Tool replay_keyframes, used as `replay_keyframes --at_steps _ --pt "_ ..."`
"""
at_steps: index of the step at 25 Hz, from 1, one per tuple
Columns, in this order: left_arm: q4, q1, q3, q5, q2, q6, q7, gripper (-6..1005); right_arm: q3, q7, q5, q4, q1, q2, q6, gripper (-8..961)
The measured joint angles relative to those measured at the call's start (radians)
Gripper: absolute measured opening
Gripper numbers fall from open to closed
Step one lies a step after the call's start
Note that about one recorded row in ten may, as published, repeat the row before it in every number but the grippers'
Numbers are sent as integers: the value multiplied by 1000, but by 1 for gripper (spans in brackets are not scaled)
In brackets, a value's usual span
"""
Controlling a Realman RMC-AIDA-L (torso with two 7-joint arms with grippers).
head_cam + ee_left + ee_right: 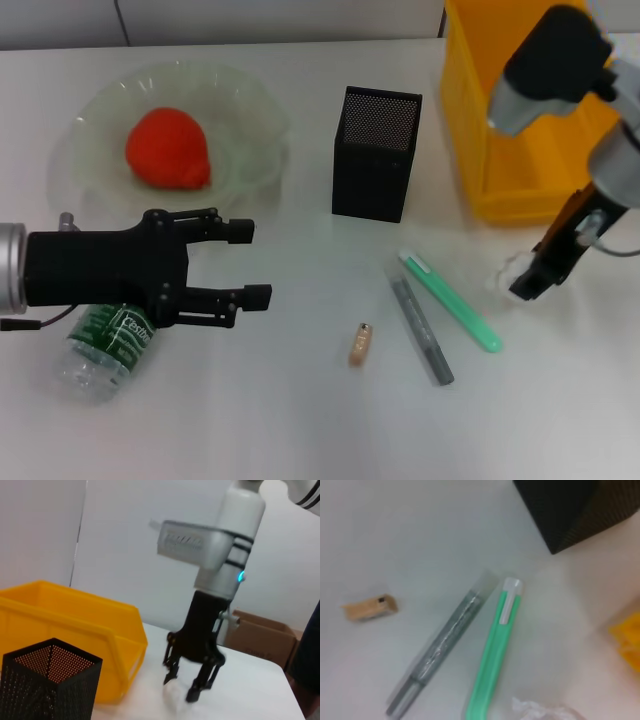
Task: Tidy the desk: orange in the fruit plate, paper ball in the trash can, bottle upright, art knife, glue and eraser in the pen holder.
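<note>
The orange (168,148) lies in the fruit plate (250,100) at the back left. The bottle (105,350) lies on its side under my left arm. My left gripper (255,263) is open and empty above the table, just right of the bottle. The paper ball (503,272) sits in front of the yellow trash can (500,150). My right gripper (525,288) is open, its tips down at the paper ball; the left wrist view shows the gripper (181,689) spread. The eraser (360,344), grey glue stick (422,330) and green art knife (452,300) lie in front of the pen holder (375,152).
The right wrist view shows the eraser (370,607), glue stick (440,647), art knife (495,655), a corner of the pen holder (570,505) and the paper ball (545,711). A cardboard box (260,635) stands beyond the table's edge.
</note>
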Motion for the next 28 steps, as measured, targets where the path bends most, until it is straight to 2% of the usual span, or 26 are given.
replay_keyframes --at_steps 1,2,3,4,6,7,8,10,12,13,15,17,18,19,22,23,26,28 --pt "0 0 0 0 0 0 0 806 0 0 0 0 0 0 0 529" --pt "6 1 -5 -4 6 5 -27 805 46 0 2 -133 -27 -2 -68 498" --pt "6 1 -5 -4 6 5 -27 804 46 0 2 -133 -27 -2 -68 498" --pt "9 0 -8 -5 10 6 -41 803 80 -1 3 -215 -44 -2 -102 498" --pt "17 -1 -13 -5 20 7 -80 801 165 -2 5 -364 -74 -3 -124 497" --pt "24 -2 -14 -5 23 7 -105 800 249 -2 4 -455 -97 -3 -110 497" --pt "39 -3 -15 -5 24 8 -132 798 249 -2 4 -455 -97 -3 -110 497" --pt "86 -2 -12 -2 23 8 -199 796 312 -4 3 -489 -117 -4 -59 509" --pt "187 1 -5 27 8 3 -312 794 336 -7 23 -446 -152 -4 62 534" --pt "187 1 -5 27 8 3 -312 793 336 -7 23 -446 -152 -4 62 546" --pt "261 -3 -4 65 -2 -3 -399 791 338 -18 61 -392 -171 -5 136 571" --pt "382 -20 -3 152 -12 -13 -556 789 366 -62 131 -309 -184 -7 209 596" --pt "407 -27 -1 175 -13 -15 -598 788 382 -82 157 -286 -186 -7 223 616" --pt "407 -27 -1 175 -13 -15 -598 787 382 -82 157 -286 -186 -7 223 636" --pt "479 -61 11 276 -11 -28 -781 784 471 -172 280 -199 -189 -7 252 696" --pt "479 -61 11 276 -11 -28 -781 783 471 -172 280 -199 -189 -7 252 716" --pt "508 -94 11 400 -10 -52 -911 779 573 -274 408 -123 -196 -8 232 776" --pt "514 -123 18 509 -12 -46 -992 777 636 -388 533 -59 -229 -15 173 804"
